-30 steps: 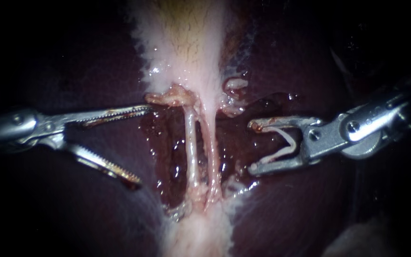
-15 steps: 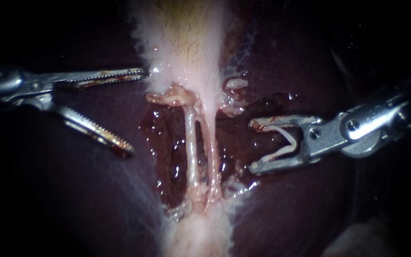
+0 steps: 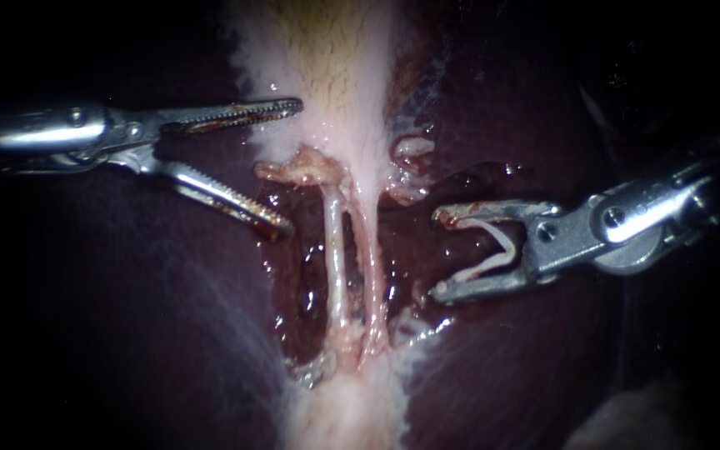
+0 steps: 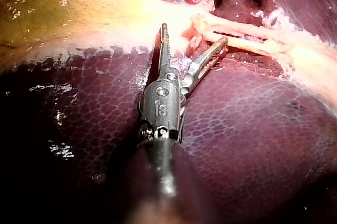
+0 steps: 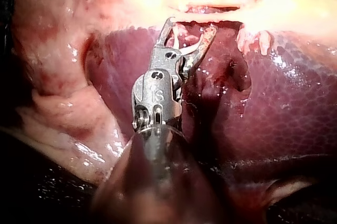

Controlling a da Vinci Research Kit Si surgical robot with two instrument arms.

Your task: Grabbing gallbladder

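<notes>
Liver [image 3: 127, 317] fills the field, dark purple and glistening around a raw opened bed at centre. Gallbladder [image 3: 327, 92] is the pale band running down from the top of the endoscope view, narrowing to a ragged neck.

Left instrument [image 3: 292, 167]: over the last second it has risen from level with the neck, then advanced toward the gallbladder. Serrated jaws wide apart and empty. Upper jaw tip now overlaps the gallbladder's left margin; lower jaw tip sits beside the fatty tag at the neck. Left wrist view agrees: pale tissue lies between the spread jaws, not yet pinched.

Right instrument [image 3: 437, 256]: barely shifted, parked over the bed, well clear of the gallbladder.

Two thin tubes [image 3: 335, 267] run down from the neck, side by side, untouched.

Clip [image 3: 506, 242]: pale, V-shaped, carried in the right jaws, which stand apart with one leg against each.

Judgement: approach about done; closing the left jaws is what remains of the grab.
</notes>
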